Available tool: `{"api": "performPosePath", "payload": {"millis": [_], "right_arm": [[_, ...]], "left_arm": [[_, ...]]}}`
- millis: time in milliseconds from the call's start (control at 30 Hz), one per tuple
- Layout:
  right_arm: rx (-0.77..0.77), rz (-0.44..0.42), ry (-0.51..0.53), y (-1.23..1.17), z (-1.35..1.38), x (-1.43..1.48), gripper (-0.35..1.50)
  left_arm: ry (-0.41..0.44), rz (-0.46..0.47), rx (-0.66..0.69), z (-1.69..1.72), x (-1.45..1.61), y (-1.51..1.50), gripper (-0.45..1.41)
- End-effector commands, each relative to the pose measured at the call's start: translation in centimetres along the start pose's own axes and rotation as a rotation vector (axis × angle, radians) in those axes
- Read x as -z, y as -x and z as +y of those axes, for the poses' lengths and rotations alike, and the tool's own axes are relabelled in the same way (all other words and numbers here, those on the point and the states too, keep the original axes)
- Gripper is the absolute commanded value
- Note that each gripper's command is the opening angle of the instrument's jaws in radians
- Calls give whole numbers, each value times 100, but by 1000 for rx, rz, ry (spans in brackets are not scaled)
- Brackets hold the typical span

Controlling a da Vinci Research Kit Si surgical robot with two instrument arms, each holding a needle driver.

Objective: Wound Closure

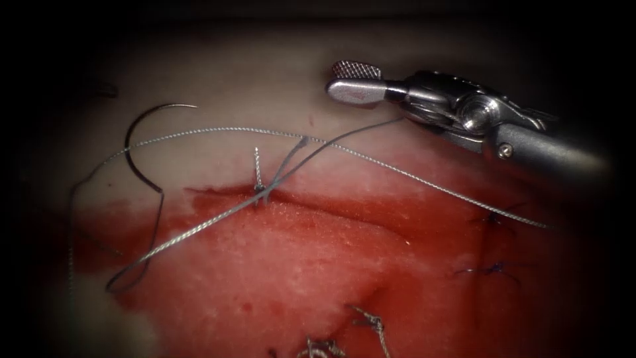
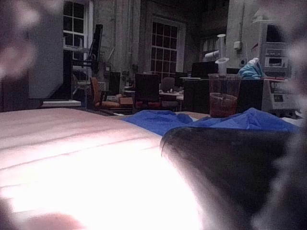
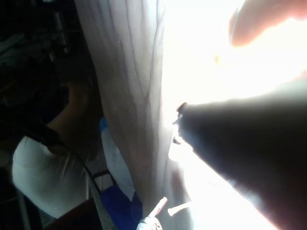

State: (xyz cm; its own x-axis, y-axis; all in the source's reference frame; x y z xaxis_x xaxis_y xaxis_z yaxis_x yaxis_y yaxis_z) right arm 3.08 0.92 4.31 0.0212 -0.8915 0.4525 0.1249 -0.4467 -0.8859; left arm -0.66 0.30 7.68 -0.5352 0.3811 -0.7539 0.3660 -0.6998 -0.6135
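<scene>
The cut (image 1: pixel 331 209) runs across the tissue (image 1: pixel 265 79), wet with red fluid (image 1: pixel 278 265). The curved needle (image 1: pixel 132 139) lies free on the tissue surface beyond the cut's left end, held by neither tool and not in the tissue. Its thread (image 1: pixel 199 229) loops down at the left, then rises through a stitch (image 1: pixel 258 191) at the cut's left part. From there strands run right, one passing under the right tool's wrist. The right tool (image 1: pixel 341 79) hovers above the cut at the upper right, jaws open, holding nothing. Its dark shaft (image 3: pixel 240 148) lies against bright tissue.
Two earlier stitches of dark thread (image 1: pixel 493 219) (image 1: pixel 493 268) sit at the cut's right end. Cut ends of thread (image 1: pixel 371 323) lie at the lower edge. A dark shaft (image 2: pixel 230 172) lies over the bright tissue in the left wrist view.
</scene>
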Motion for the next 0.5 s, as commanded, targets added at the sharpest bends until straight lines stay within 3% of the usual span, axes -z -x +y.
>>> {"api": "performPosePath", "payload": {"millis": [33,100,233,400,467,500], "right_arm": [[6,-8,4,15,4,-7,148],[0,-7,6,15,4,-8,148],[0,-7,6,14,4,-8,148],[-5,-7,7,14,4,-8,148],[-5,-7,7,14,4,-8,148],[-5,-7,7,14,4,-7,148]], "left_arm": [[-10,15,16,-3,12,-15,125],[-8,71,44,-10,14,-28,115],[-55,87,59,-25,-7,-41,115],[-115,119,130,-47,-65,-45,98],[-123,165,120,-53,-80,-44,89],[-127,245,103,-58,-93,-42,83]]}}
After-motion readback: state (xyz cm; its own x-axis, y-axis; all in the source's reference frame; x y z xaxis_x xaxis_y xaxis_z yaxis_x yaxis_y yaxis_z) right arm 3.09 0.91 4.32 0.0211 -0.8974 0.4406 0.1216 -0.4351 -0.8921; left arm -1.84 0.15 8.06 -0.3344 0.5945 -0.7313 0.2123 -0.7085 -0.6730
